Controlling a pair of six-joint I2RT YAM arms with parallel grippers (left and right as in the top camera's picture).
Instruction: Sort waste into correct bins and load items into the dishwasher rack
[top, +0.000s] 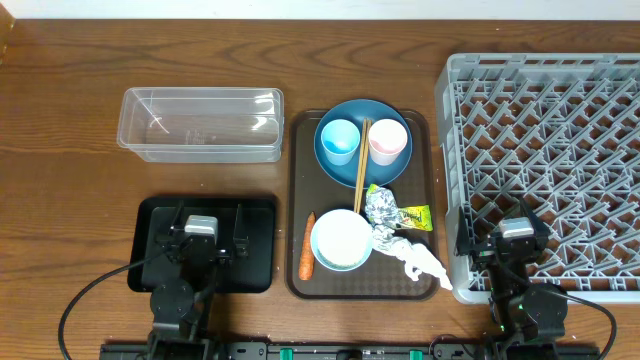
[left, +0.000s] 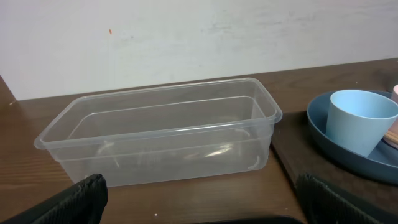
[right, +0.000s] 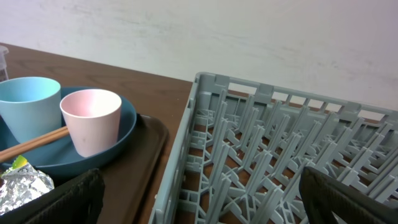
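Dark wooden table. Left gripper over shallow black rectangular tray, right gripper over grey lattice dishwasher rack corner; jaws spread, empty. Crumpled silver foil and dark-blue round plate sat on brown serving tray between, likely for either arm's reach; clear plastic rectangular tub beyond

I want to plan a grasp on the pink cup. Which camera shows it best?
The right wrist view: the pink cup stands close, side on, upright on the blue plate. Overhead shows only its rim and inside from above. The left wrist view catches a sliver at the frame's right edge.
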